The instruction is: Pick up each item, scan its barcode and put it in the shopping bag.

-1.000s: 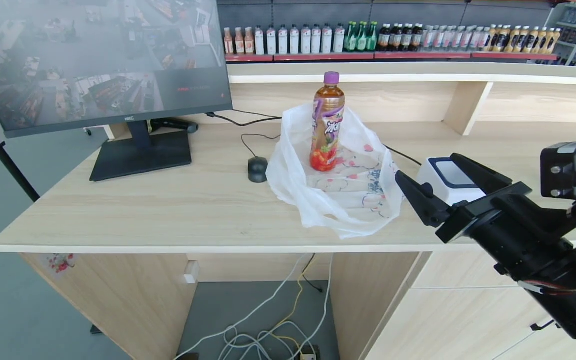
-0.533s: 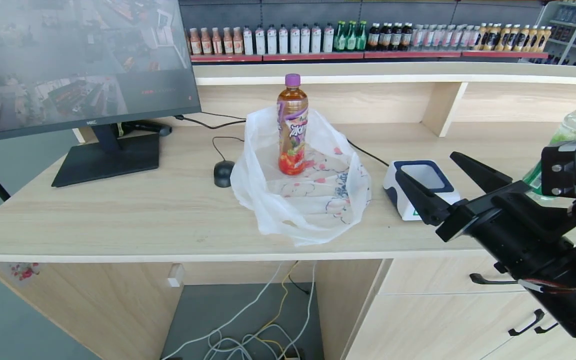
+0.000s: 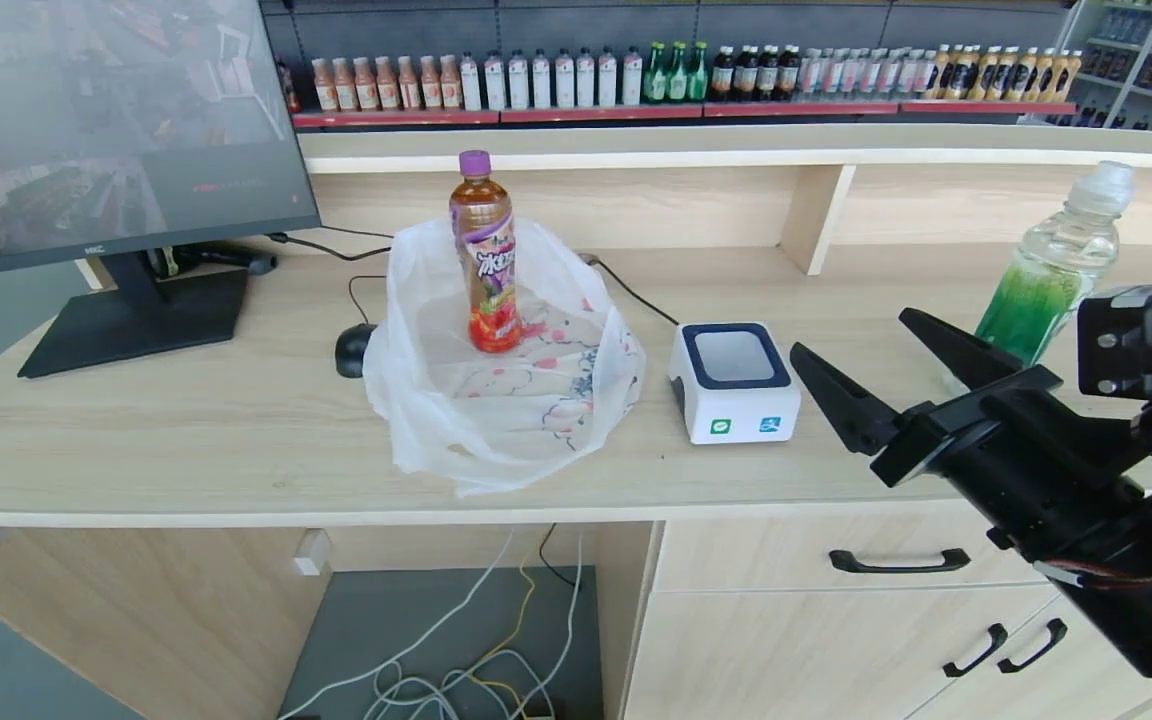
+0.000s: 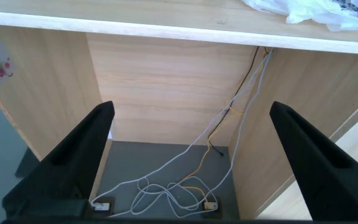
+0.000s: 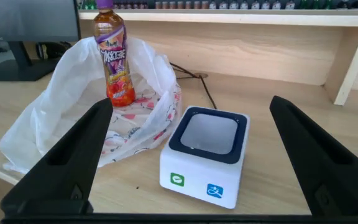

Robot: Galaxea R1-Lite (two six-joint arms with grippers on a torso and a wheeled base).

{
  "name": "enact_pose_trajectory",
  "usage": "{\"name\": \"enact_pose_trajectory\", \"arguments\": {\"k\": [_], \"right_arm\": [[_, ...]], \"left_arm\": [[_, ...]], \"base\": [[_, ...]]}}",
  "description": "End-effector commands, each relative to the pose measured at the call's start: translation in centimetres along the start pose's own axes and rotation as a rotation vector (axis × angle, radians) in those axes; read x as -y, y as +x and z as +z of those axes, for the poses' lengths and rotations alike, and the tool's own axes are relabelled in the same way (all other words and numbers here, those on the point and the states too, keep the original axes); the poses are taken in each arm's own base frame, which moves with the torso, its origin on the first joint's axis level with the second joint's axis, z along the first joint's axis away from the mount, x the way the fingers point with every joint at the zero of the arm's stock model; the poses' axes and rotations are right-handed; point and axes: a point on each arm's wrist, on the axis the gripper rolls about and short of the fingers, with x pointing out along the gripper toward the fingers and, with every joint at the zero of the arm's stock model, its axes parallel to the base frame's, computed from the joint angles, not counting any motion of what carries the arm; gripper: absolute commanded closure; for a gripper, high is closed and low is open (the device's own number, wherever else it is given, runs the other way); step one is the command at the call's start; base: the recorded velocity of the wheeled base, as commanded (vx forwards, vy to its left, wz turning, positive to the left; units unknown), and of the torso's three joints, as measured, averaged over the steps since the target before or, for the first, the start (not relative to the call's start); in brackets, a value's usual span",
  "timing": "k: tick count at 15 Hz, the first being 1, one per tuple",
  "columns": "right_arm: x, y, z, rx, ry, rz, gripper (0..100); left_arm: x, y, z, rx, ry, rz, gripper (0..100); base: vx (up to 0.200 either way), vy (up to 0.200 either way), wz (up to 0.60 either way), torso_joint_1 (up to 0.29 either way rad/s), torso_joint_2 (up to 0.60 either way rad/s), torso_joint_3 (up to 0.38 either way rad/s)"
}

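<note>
Got right gripper (image 3: 851, 335) spread wide by the scanner (image 3: 733, 385), likely to grab the green bottle (image 3: 1041, 280) far right; left gripper (image 4: 191, 124) wide too, held in front of the desk (image 4: 135, 26).

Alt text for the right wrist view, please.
The right gripper, jaws wide open, faces a white barcode scanner on the wooden counter. Beside the scanner lies an open shopping bag with a purple-capped orange bottle standing upright in it.
</note>
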Motion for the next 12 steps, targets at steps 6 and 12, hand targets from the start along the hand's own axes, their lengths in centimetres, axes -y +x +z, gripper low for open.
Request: {"name": "enact_pose_trajectory", "arguments": {"k": [6,12], "right_arm": [[0.0,-0.6,0.0,-0.009,0.001,0.003,0],[0.0,-1.5,-0.2,-0.027,-0.002,0.007,0]], "left_arm": [[0.0,0.0,0.0,0.001,-0.001,0.001,0],[0.0,0.0,0.0,0.002,-0.001,0.001,0]], "base": [[0.000,-0.200,0.00,0.002,0.00,0.002],[0.000,-0.200,0.00,0.001,0.00,0.001]]}}
